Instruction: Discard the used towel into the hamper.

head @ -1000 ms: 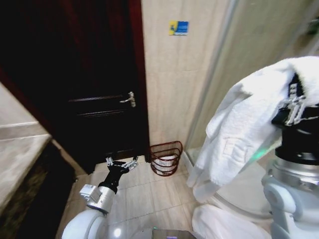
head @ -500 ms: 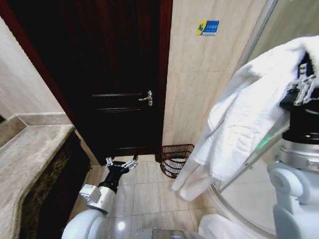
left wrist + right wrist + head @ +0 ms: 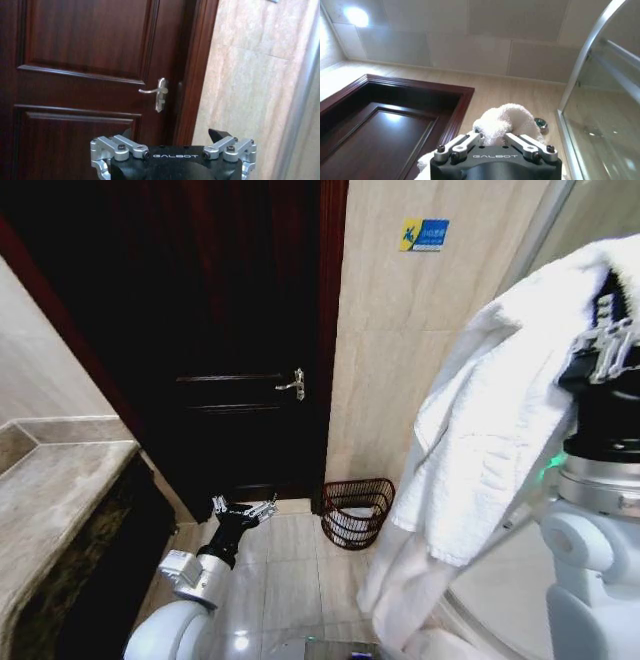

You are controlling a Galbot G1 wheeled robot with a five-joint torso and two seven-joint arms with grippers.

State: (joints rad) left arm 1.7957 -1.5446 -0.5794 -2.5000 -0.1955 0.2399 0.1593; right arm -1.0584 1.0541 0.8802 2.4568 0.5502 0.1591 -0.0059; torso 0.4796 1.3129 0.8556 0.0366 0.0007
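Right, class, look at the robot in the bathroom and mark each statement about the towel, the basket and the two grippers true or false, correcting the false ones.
1. The right gripper is shut on the white towel. True.
2. The towel already lies inside the hamper. False: it hangs from the raised right gripper, while the hamper stands on the floor by the wall.
3. The left gripper is open and holds nothing. True.
4. The hamper stands on the stone counter. False: it is on the tiled floor beside the dark door.
5. The door stands wide open. False: it appears closed, with its handle level.
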